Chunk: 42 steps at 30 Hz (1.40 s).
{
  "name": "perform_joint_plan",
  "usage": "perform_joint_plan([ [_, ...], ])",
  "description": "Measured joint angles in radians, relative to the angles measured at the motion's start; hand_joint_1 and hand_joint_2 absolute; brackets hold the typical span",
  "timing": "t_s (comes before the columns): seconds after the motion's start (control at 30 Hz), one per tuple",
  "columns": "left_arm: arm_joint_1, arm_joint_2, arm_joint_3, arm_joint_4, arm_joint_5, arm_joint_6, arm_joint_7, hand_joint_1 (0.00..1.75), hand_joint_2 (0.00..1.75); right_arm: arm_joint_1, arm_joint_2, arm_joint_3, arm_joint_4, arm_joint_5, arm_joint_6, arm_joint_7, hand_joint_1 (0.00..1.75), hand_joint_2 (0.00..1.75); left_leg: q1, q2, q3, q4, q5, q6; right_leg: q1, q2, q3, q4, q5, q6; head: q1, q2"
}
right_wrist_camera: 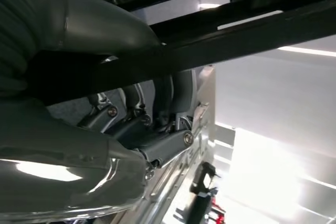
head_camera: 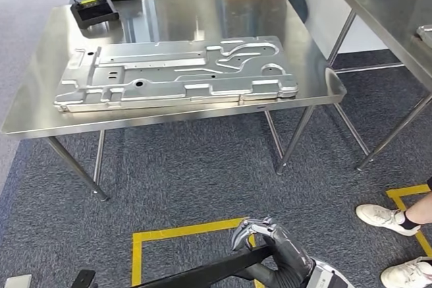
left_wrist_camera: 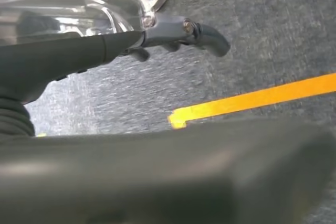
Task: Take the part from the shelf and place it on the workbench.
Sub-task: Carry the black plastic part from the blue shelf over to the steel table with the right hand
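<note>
Part [head_camera: 214, 271]: long dark bar, low at the near edge of the head view, held off the carpet and well short of the desk [head_camera: 168, 21]. Gripped near one end by the right robot hand [head_camera: 277, 247], fingers curled over the top, thumb beneath, wrist low. Right wrist view confirms fingers wrapped round the dark bar.

Left robot hand [left_wrist_camera: 118, 45]: fingers stretched out flat above the carpet, blurred dark bar close alongside; cannot tell whether actually holding or only steadying.

Step judged as the carry toward the desk. To do well: keep bar level, raise above the desk edge before reaching in, set down on bare steel near the front edge or far side, not on the large stamped metal panel [head_camera: 173, 75] lying across the middle. Watch the yellow floor tape [head_camera: 178, 233] ahead and a person's shoes [head_camera: 387, 217] near on the right.
</note>
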Motion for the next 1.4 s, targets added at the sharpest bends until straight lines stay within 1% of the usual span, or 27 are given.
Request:
perform_joint_plan([
  [0.1, -0.003, 0.000, 0.000, 0.000, 0.000, 0.000, -0.001, 0.00, 1.75, 0.001, -0.001, 0.000, -0.002, 0.000, -0.003, -0.001, 1.75, 1.75, -0.001, 0.001, 0.004, -0.005, -0.007, -0.011, -0.001, 0.002, 0.010, -0.020, -0.021, -0.020, 0.000, 0.000],
  [0.17, -0.005, -0.001, 0.000, 0.000, 0.001, 0.000, -0.002, 0.00, 1.75, 0.001, -0.002, 0.000, -0.004, 0.000, -0.004, -0.001, 1.75, 1.75, 0.000, 0.002, -0.012, 0.039, -0.030, -0.020, -0.006, -0.001, 0.027, -0.029, -0.028, -0.032, 0.000, 0.000],
  [0.2, -0.005, -0.001, 0.000, 0.000, 0.002, 0.000, -0.003, 0.00, 1.75, 0.001, -0.002, 0.000, -0.005, 0.000, -0.005, -0.002, 1.75, 1.75, 0.001, 0.003, -0.041, 0.092, -0.050, -0.024, -0.008, -0.003, 0.035, -0.032, -0.033, -0.038, -0.001, 0.000],
  [0.27, -0.002, -0.001, 0.000, 0.000, 0.005, 0.000, -0.003, 0.00, 1.75, 0.001, -0.002, 0.000, -0.005, 0.000, -0.007, -0.002, 1.75, 1.75, 0.002, 0.003, -0.125, 0.222, -0.084, -0.029, -0.007, -0.004, 0.049, -0.032, -0.045, -0.044, -0.001, 0.000],
  [0.3, 0.000, -0.001, 0.000, 0.000, 0.006, 0.000, -0.003, 0.00, 1.75, 0.002, -0.002, 0.000, -0.005, 0.000, -0.007, -0.002, 1.75, 1.75, 0.002, 0.003, -0.160, 0.263, -0.082, -0.029, -0.007, -0.003, 0.057, -0.032, -0.052, -0.045, -0.001, 0.000],
  [0.33, 0.002, -0.001, 0.000, 0.000, 0.007, 0.000, -0.003, 0.00, 1.75, 0.002, -0.002, 0.000, -0.005, 0.000, -0.008, -0.002, 1.75, 1.75, 0.001, 0.003, -0.178, 0.267, -0.058, -0.027, -0.007, -0.002, 0.067, -0.032, -0.060, -0.045, -0.001, 0.000],
  [0.37, 0.003, -0.001, 0.000, 0.000, 0.008, 0.000, -0.003, 0.00, 1.75, 0.002, -0.002, 0.001, -0.005, 0.000, -0.009, -0.002, 1.75, 1.75, 0.001, 0.003, -0.178, 0.234, -0.015, -0.023, -0.006, 0.000, 0.080, -0.032, -0.068, -0.044, -0.001, 0.000],
  [0.43, 0.004, -0.001, 0.000, 0.000, 0.008, 0.000, -0.003, 0.00, 1.75, 0.001, -0.002, 0.001, -0.005, 0.000, -0.012, -0.003, 1.75, 1.75, -0.005, 0.003, -0.150, 0.132, 0.071, -0.009, -0.005, 0.001, 0.106, -0.035, -0.086, -0.040, -0.001, 0.000],
  [0.47, 0.004, -0.001, 0.000, 0.000, 0.009, 0.000, -0.003, 0.00, 1.75, 0.001, -0.002, 0.001, -0.005, 0.001, -0.013, -0.003, 1.75, 1.75, -0.009, 0.003, -0.137, 0.095, 0.094, 0.000, -0.006, 0.002, 0.114, -0.037, -0.092, -0.035, -0.001, 0.000],
  [0.5, 0.004, -0.001, 0.000, 0.000, 0.009, 0.000, -0.003, 0.00, 1.75, 0.000, -0.002, 0.001, -0.005, 0.001, -0.014, -0.003, 1.75, 1.75, -0.015, 0.003, -0.129, 0.077, 0.098, 0.008, -0.007, 0.003, 0.118, -0.042, -0.095, -0.029, -0.001, 0.000],
  [0.57, 0.004, 0.000, 0.000, 0.000, 0.010, 0.000, -0.003, 0.00, 1.75, 0.001, -0.002, 0.001, -0.006, 0.002, -0.015, -0.003, 1.75, 1.75, -0.020, 0.003, -0.116, 0.049, 0.086, 0.021, -0.009, 0.003, 0.121, -0.045, -0.090, -0.013, -0.003, 0.000],
  [0.67, 0.003, -0.002, 0.001, 0.000, 0.012, 0.000, -0.004, 0.00, 1.75, -0.002, -0.003, 0.001, -0.007, 0.002, -0.016, -0.004, 1.75, 1.75, -0.010, 0.002, -0.069, -0.008, 0.070, 0.031, -0.009, 0.000, 0.114, -0.010, -0.097, 0.003, -0.002, 0.000],
  [0.7, 0.003, -0.002, 0.001, 0.000, 0.012, 0.000, -0.005, 0.00, 1.75, -0.004, -0.003, 0.001, -0.007, 0.002, -0.016, -0.004, 1.75, 1.75, -0.007, 0.002, -0.057, -0.016, 0.068, 0.031, -0.009, 0.000, 0.093, 0.029, -0.115, 0.004, -0.001, 0.000],
  [0.77, 0.004, -0.003, 0.001, 0.000, 0.014, -0.001, -0.005, 0.00, 1.75, -0.004, -0.004, 0.002, -0.007, 0.003, -0.016, -0.003, 1.75, 1.75, -0.006, 0.002, -0.040, -0.020, 0.058, 0.030, -0.009, 0.001, 0.024, 0.130, -0.152, 0.008, 0.000, 0.000],
  [0.8, 0.004, -0.004, 0.001, 0.000, 0.014, -0.001, -0.005, 0.00, 1.75, -0.002, -0.005, 0.002, -0.007, 0.004, -0.016, -0.003, 1.75, 1.75, -0.006, 0.002, -0.032, -0.020, 0.051, 0.029, -0.009, 0.001, -0.009, 0.166, -0.155, 0.012, 0.000, 0.000],
  [0.83, 0.005, -0.004, 0.001, 0.000, 0.015, -0.002, -0.005, 0.00, 1.75, -0.001, -0.005, 0.002, -0.007, 0.004, -0.016, -0.003, 1.75, 1.75, -0.005, 0.002, -0.023, -0.020, 0.043, 0.027, -0.009, 0.000, -0.030, 0.174, -0.140, 0.016, 0.000, 0.000],
  [0.9, 0.005, -0.005, 0.001, 0.000, 0.015, -0.002, -0.005, 0.00, 1.75, 0.001, -0.006, 0.002, -0.007, 0.006, -0.016, -0.003, 1.75, 1.75, -0.003, 0.002, 0.004, -0.020, 0.024, 0.022, -0.009, 0.000, -0.025, 0.096, -0.058, 0.021, 0.000, 0.000],
  [0.93, 0.006, -0.005, 0.001, 0.000, 0.015, -0.002, -0.005, 0.00, 1.75, 0.000, -0.006, 0.002, -0.007, 0.007, -0.016, -0.002, 1.75, 1.75, -0.001, 0.002, 0.017, -0.022, 0.015, 0.018, -0.007, -0.001, -0.012, 0.049, -0.020, 0.021, 0.000, 0.000],
  [0.97, 0.005, -0.006, 0.001, 0.000, 0.015, -0.002, -0.006, 0.00, 1.75, 0.000, -0.007, 0.002, -0.006, 0.008, -0.017, -0.002, 1.75, 1.75, -0.001, 0.002, 0.025, -0.023, 0.009, 0.013, -0.004, -0.002, 0.000, 0.005, -0.001, 0.018, 0.001, 0.000],
  [1.0, 0.004, -0.006, 0.001, 0.000, 0.015, -0.002, -0.006, 0.00, 1.75, 0.001, -0.007, 0.002, -0.006, 0.009, -0.017, -0.001, 1.75, 1.75, -0.001, 0.002, 0.029, -0.024, 0.003, 0.007, -0.001, -0.002, 0.005, -0.017, 0.004, 0.008, 0.002, 0.000],
  [1.07, 0.004, -0.006, 0.001, 0.000, 0.016, -0.002, -0.008, 0.00, 1.75, 0.003, -0.009, 0.002, -0.007, 0.011, -0.019, 0.000, 1.75, 1.75, -0.002, 0.003, 0.032, -0.024, -0.003, -0.003, 0.004, -0.002, 0.008, -0.030, -0.010, -0.014, 0.004, 0.000],
  [1.13, 0.003, -0.006, 0.001, 0.000, 0.016, -0.002, -0.009, 0.00, 1.75, 0.005, -0.009, 0.002, -0.009, 0.013, -0.020, 0.000, 1.75, 1.75, -0.002, 0.003, 0.035, -0.008, -0.006, -0.011, -0.001, -0.001, 0.022, -0.035, -0.014, -0.030, 0.003, 0.000],
  [1.2, -0.001, -0.007, 0.001, 0.000, 0.016, -0.002, -0.009, 0.00, 1.75, 0.003, -0.009, 0.002, -0.010, 0.013, -0.020, 0.000, 1.75, 1.75, -0.001, 0.003, 0.001, 0.065, -0.025, -0.019, -0.006, -0.001, 0.040, -0.042, -0.022, -0.041, 0.001, 0.000],
  [1.3, -0.002, -0.008, 0.001, 0.000, 0.016, -0.002, -0.009, 0.00, 1.75, 0.003, -0.009, 0.002, -0.010, 0.013, -0.020, 0.000, 1.75, 1.75, 0.002, 0.003, -0.118, 0.233, -0.081, -0.029, -0.006, 0.000, 0.059, -0.043, -0.041, -0.048, -0.001, 0.000],
  [1.33, 0.000, -0.008, 0.001, 0.000, 0.016, -0.002, -0.009, 0.00, 1.75, 0.004, -0.009, 0.002, -0.010, 0.013, -0.020, 0.000, 1.75, 1.75, 0.001, 0.003, -0.144, 0.252, -0.077, -0.029, -0.006, 0.001, 0.068, -0.043, -0.048, -0.048, -0.001, 0.000],
  [1.37, 0.001, -0.008, 0.001, 0.000, 0.017, -0.002, -0.009, 0.00, 1.75, 0.004, -0.009, 0.001, -0.010, 0.014, -0.021, 0.000, 1.75, 1.75, 0.001, 0.004, -0.155, 0.237, -0.050, -0.027, -0.005, 0.001, 0.080, -0.043, -0.057, -0.047, -0.001, 0.000],
  [1.4, 0.002, -0.008, 0.002, 0.000, 0.017, -0.002, -0.009, 0.00, 1.75, 0.003, -0.009, 0.001, -0.010, 0.015, -0.022, 0.000, 1.75, 1.75, 0.000, 0.004, -0.152, 0.193, -0.005, -0.023, -0.004, 0.002, 0.093, -0.044, -0.066, -0.046, -0.001, 0.000],
])
